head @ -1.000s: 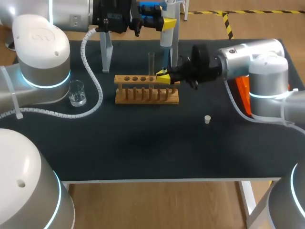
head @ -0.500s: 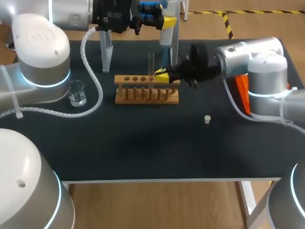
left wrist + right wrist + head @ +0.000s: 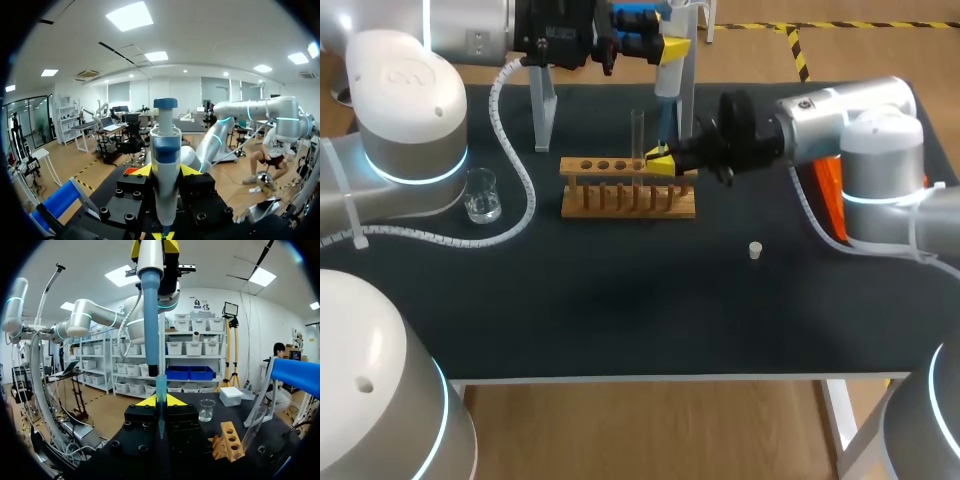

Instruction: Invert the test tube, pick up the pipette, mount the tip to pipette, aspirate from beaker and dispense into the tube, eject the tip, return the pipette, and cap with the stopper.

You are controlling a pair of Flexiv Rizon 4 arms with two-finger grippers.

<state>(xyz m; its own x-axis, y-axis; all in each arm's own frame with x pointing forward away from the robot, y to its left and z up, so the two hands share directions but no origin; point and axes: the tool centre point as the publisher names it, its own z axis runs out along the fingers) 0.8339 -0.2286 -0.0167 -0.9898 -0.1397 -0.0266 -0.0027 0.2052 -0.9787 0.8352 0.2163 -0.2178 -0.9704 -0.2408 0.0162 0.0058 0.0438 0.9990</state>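
My left gripper [image 3: 665, 45] is shut on the blue-and-white pipette [image 3: 667, 78], holding it upright above the back of the table; in its own wrist view the pipette [image 3: 164, 160] stands between the fingers. Just below, my right gripper [image 3: 660, 160] is shut on a thin blue pipette tip [image 3: 662, 138] pointing down. In the right wrist view the tip [image 3: 160, 400] stands directly under the pipette's lower end [image 3: 152, 367], almost touching. A clear test tube [image 3: 638, 135] stands upright in the wooden rack [image 3: 628, 195]. The beaker [image 3: 481, 195] sits at the left, the white stopper [image 3: 755, 250] at the right.
A pale stand [image 3: 544, 110] rises behind the rack, with a second post [image 3: 688, 90] beside the pipette. An orange object [image 3: 830, 190] lies partly hidden under my right arm. A white cable [image 3: 515, 170] loops across the mat near the beaker.
My right gripper, with the tip in it, has not moved. The left arm and the pipette have stayed put.
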